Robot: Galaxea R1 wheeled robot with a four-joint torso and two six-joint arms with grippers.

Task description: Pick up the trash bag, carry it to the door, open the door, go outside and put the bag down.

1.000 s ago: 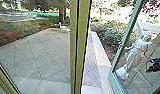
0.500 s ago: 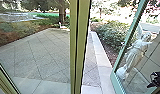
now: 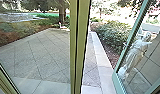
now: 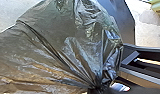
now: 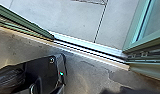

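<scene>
In the left wrist view the dark, shiny trash bag (image 4: 53, 47) spreads out in folds from a tight gather. My left gripper (image 4: 96, 89) is shut on that gathered part. The glass door (image 3: 130, 37), framed in pale green, stands swung outward at the right of the head view. Its lower frame (image 5: 146, 43) shows in the right wrist view, at one end of the metal threshold (image 5: 88, 50).
A green post (image 3: 79, 47) and a fixed glass pane are on the left side of the doorway. Outside lie grey paving (image 3: 38, 55), a pale kerb (image 3: 99, 55) and bushes (image 3: 108, 31). A white statue (image 3: 136, 53) shows through the door's glass.
The door has swung a little farther outward, to the right. A black piece of the robot's arm, seen through the glass at the right edge, has dropped out of the head view.
</scene>
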